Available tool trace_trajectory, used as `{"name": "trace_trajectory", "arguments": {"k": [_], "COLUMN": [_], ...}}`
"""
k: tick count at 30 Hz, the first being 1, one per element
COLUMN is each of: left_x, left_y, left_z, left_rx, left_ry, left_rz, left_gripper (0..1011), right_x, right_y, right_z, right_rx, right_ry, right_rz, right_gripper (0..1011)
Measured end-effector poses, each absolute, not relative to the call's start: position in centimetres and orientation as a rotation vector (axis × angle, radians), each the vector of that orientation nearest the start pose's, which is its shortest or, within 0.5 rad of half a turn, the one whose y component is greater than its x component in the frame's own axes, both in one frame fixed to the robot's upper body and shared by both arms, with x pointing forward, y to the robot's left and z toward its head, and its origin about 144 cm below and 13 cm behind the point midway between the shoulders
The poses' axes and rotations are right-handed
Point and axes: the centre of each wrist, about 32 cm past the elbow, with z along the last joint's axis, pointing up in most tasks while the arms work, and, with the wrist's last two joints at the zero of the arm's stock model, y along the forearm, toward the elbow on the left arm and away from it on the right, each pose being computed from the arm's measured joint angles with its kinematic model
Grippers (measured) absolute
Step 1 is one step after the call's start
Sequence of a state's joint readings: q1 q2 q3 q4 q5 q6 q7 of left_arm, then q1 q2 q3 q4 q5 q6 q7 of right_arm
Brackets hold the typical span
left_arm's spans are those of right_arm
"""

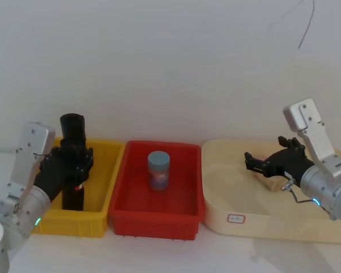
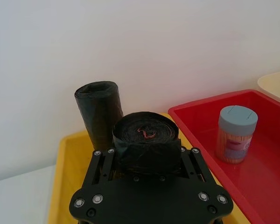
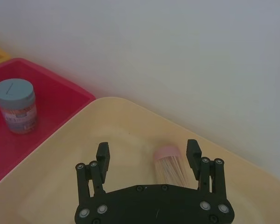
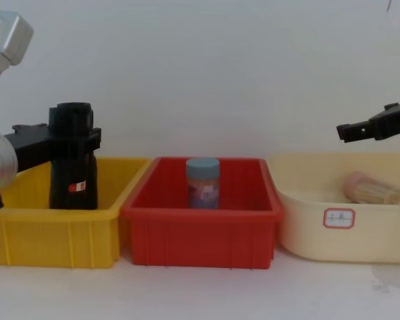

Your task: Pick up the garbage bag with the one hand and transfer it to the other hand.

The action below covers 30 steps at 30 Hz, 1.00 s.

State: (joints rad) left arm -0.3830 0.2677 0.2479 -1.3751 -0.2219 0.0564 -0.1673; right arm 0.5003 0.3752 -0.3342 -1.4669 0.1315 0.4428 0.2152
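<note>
The garbage bag point(image 1: 75, 196), a glossy black roll with a small red sticker, stands upright in the yellow bin point(image 1: 105, 199) at the left. My left gripper point(image 1: 74, 162) is shut on its upper part. From the left wrist the roll's coiled top point(image 2: 147, 133) sits between the two fingers. The chest view shows the bag point(image 4: 73, 193) with the left gripper point(image 4: 77, 140) clamped above the sticker. My right gripper point(image 1: 249, 162) hovers open above the cream tub point(image 1: 227, 205), far from the bag, and its fingers point(image 3: 102, 151) hold nothing.
A second black roll point(image 2: 100, 112) without a sticker stands just behind the held one in the yellow bin. A blue-lidded jar point(image 1: 158, 169) stands in the red bin point(image 1: 125, 213) in the middle. A pink-capped jar of sticks point(image 3: 170, 165) lies in the cream tub below the right gripper.
</note>
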Motion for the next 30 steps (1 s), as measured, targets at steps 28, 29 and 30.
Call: {"name": "trace_trajectory", "arguments": {"k": [28,29,30], "left_x": [55.6,55.6,55.6], "left_y": [25.5,25.5,25.5], "left_z": [129.4,129.5,129.6], "left_rx": [-0.114,-0.117,-0.121], "left_ry": [-0.218,-0.218,-0.220], "left_rz": [1.149,1.147,1.145], "left_gripper": [539,539,539], "right_x": [56.9,56.9,56.9], "right_y": [-25.1,-25.1,-25.1], "right_z": [127.9,127.9,127.9], "right_rx": [-0.387,-0.387,-0.387], "right_ry": [-0.138,-0.138,-0.138], "right_rz": [-1.190,-1.190,-1.190], "right_gripper": [1000,1000,1000]}}
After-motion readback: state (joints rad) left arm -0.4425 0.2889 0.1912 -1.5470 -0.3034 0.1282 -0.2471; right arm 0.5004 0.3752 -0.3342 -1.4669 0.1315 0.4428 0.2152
